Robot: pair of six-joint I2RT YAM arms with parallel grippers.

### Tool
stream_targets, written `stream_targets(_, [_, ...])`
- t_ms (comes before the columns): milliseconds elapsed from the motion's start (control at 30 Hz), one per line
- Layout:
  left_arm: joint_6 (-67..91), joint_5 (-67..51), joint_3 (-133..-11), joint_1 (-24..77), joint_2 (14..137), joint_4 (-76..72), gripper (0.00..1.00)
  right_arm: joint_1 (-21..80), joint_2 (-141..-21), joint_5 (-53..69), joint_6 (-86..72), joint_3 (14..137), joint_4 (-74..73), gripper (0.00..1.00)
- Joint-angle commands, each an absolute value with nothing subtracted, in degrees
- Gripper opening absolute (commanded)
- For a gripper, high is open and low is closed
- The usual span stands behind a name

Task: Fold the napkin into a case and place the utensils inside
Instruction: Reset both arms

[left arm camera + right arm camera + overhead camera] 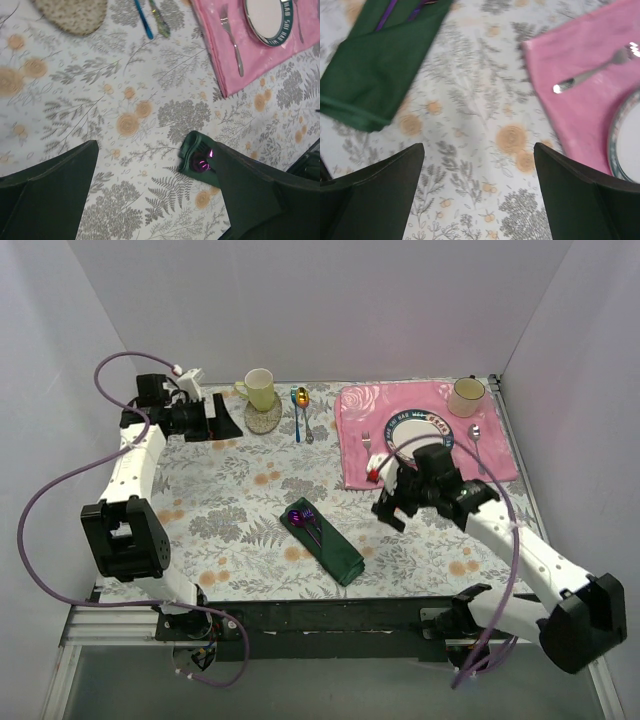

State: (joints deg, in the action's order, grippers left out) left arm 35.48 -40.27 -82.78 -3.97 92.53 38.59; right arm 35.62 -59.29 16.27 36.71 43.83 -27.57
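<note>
The napkin is folded into a narrow dark green case and lies slanted in the middle of the table. The purple utensils stick out of its far open end, with their handles tucked inside. My left gripper is open and empty at the back left, far from the case. In the left wrist view the case's mouth and the purple utensils show beside the right finger. My right gripper hangs open and empty just right of the case. The case lies at the upper left of the right wrist view.
A pink rose placemat at the back right carries a plate, a silver fork, a silver spoon and a cup. A yellow mug stands on a coaster, with a blue fork and a gold spoon beside it.
</note>
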Motion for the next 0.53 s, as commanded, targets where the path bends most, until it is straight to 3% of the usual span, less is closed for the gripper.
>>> stream_targets(0, [37.36, -38.06, -82.62, -10.27, 89.48, 46.14, 0.98, 23.84, -67.75, 23.10, 25.85, 56.48, -31.20, 0.99])
stream_targets(167, [34.89, -32.79, -73.24, -11.60, 84.47, 43.25, 0.98, 15.65, -72.42, 24.17, 18.38, 60.38, -30.32, 0.99])
stream_targets(333, [35.42, -29.45, -63.83, -11.60, 79.55, 40.87, 0.98, 10.21, -72.16, 25.75, 14.51, 56.43, -27.86, 0.99])
stream_targets(500, [36.30, -28.13, -64.06, -11.86, 77.34, 41.39, 0.98, 9.23, -70.49, 25.67, 13.01, 55.89, -26.02, 0.99])
